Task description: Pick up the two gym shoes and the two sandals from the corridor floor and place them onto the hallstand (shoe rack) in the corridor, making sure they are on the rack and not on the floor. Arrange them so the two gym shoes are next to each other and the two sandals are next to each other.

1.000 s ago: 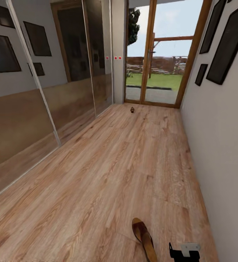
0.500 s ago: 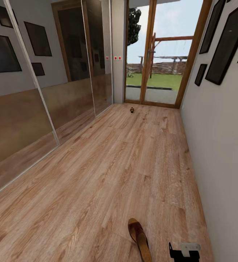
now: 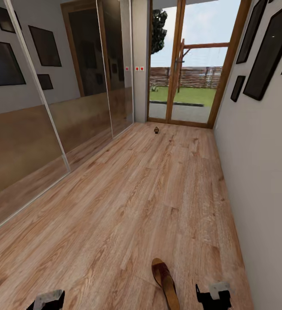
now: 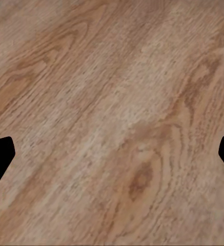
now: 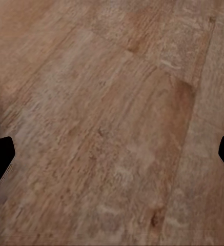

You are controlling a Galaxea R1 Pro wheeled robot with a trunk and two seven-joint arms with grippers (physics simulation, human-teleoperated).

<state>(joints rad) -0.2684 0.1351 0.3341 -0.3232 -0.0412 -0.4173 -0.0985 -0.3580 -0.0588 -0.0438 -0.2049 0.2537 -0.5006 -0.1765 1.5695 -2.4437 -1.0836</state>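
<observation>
Open corridor ahead, one sandal (image 3: 166, 283) lying just inboard of the right gripper (image 3: 214, 297).

Both grippers hang low over the corridor floor (image 3: 149, 193), the left gripper (image 3: 46, 300) well apart from the right, each with its fingers spread wide and nothing between them; the wrist views show bare wood planks with grain and knots. The sandal lies flat on the floor between the two grippers, near the right one, not touching it. Beyond the grippers the planks run unobstructed to a glass door (image 3: 181, 73), where a small dark object (image 3: 156, 129), too small to identify, sits. Mirrored sliding panels (image 3: 50, 107) border the left gripper's side; a white wall (image 3: 261, 163) with dark frames runs close along the right gripper's side.
</observation>
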